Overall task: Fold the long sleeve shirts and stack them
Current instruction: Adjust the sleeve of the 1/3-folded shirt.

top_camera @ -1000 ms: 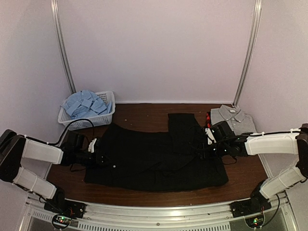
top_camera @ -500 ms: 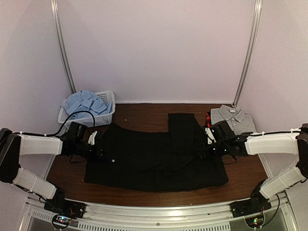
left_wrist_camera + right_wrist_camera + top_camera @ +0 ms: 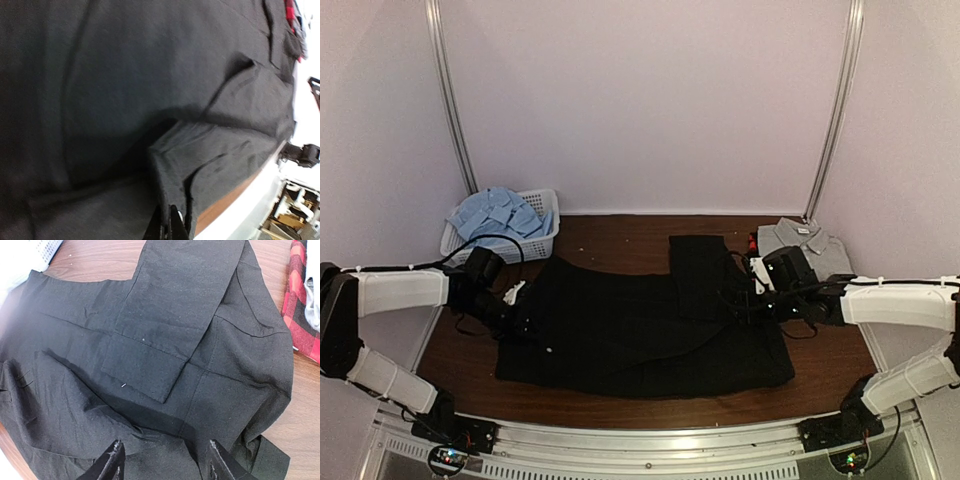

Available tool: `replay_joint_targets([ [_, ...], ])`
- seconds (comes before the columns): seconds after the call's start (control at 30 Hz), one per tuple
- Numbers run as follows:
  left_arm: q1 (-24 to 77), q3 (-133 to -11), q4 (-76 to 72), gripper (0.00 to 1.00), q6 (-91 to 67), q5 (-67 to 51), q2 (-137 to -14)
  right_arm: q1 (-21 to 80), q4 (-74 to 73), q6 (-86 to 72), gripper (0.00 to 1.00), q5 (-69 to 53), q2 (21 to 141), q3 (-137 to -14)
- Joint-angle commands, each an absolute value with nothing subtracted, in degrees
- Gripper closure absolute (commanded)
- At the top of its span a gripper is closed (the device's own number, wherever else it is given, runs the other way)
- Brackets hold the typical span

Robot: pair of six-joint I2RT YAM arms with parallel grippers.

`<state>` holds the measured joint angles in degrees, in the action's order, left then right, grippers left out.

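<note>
At the far left the basket (image 3: 510,256) holds the light blue shirt (image 3: 495,212), waiting its turn. Next comes our left gripper (image 3: 167,227), pinched closed on a raised fold at the left edge of the black shirt (image 3: 640,330), which lies spread across the middle of the table (image 3: 620,232) with one sleeve already laid over its body. Our right gripper (image 3: 166,462) hovers over the shirt's right half, fingers apart and holding nothing. At the far right the grey shirt (image 3: 805,240) sits on the plaid shirt (image 3: 300,315).

We judge the step to be drawing the left edge outward to straighten the cloth. We should lift only enough to clear the cloth, carry the edge outward evenly, and use the right gripper to pin the far side so that nothing drags.
</note>
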<state>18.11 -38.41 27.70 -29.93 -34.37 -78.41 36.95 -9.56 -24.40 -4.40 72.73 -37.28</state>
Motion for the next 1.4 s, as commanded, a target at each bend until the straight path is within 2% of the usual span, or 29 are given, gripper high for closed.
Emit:
replay_joint_targets([
  [0.0,18.29,-39.3,30.57,1.0,-30.5,-40.24,-74.94,37.74,-8.81,-23.09,0.44,-2.77,71.96,-36.6],
  [0.47,13.17,-41.49,38.87,1.0,-22.51,-38.74,-75.93,38.65,-9.56,-23.6,0.44,-1.76,72.15,-36.99],
  [0.77,12.32,-45.21,46.29,1.0,-17.9,-28.78,-75.44,38.9,-10.66,-22.95,0.44,-0.66,72.12,-37.72],
  [1.07,12.3,-44.85,44.99,1.0,-19.1,-21.05,-75.73,39.52,-10.77,-22.63,0.44,-0.26,73.03,-38.3],
  [1.37,12.3,-43.67,40.6,1.0,-19.38,-21.41,-79.52,40.26,-11.05,-22.32,0.44,-0.26,73.86,-39.1],
])
